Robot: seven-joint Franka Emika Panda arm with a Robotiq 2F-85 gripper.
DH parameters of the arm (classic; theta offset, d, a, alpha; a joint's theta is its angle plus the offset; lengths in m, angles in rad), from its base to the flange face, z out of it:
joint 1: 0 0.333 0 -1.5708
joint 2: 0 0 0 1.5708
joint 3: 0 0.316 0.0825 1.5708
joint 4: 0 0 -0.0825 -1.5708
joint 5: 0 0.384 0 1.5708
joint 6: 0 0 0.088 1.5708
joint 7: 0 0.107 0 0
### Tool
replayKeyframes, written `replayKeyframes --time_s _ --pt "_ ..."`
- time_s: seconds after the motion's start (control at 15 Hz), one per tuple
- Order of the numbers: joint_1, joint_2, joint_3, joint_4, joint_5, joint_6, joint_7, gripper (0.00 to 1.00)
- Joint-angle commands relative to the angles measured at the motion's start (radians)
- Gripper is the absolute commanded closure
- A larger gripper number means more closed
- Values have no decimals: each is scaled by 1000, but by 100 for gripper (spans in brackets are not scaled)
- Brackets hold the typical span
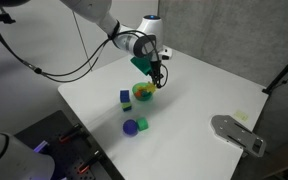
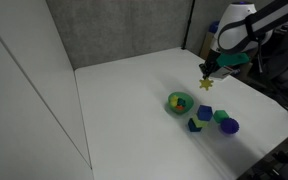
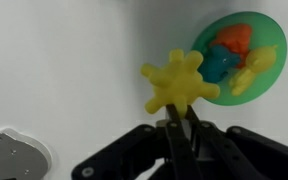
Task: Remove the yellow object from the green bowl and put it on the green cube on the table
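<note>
My gripper [image 3: 181, 116] is shut on the yellow object [image 3: 179, 82], a small star-shaped piece, and holds it in the air above the white table [image 1: 199, 90]. In both exterior views the gripper [image 1: 157, 72] [image 2: 211, 70] hangs just beyond the green bowl [image 1: 143, 95] [image 2: 178, 103], with the yellow object [image 2: 206, 84] at its tips. The wrist view shows the bowl [image 3: 275, 38] to the upper right, holding orange, blue and yellow pieces. The green cube [image 1: 141, 122] [image 2: 221, 116] sits on the table near the bowl, apart from the gripper.
A blue block [image 1: 125, 97] [image 2: 204, 113] and a round purple object [image 1: 131, 127] [image 2: 230, 126] lie by the green cube. A grey flat device [image 1: 239, 133] [image 3: 9, 160] lies near a table edge. Dark cables hang behind the arm.
</note>
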Motion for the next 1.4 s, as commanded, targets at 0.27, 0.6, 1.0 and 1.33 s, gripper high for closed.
replayKeyframes --time_s 0.27,0.6,1.0,1.33 --pt "-82 -107 -21 -252 -22 45 -106 96" --pt "-65 -120 -65 -343 -117 97 -89 96" --pt "-11 -144 -113 -452 -269 237 -39 96" --pt "68 -117 -180 -470 -378 337 26 96"
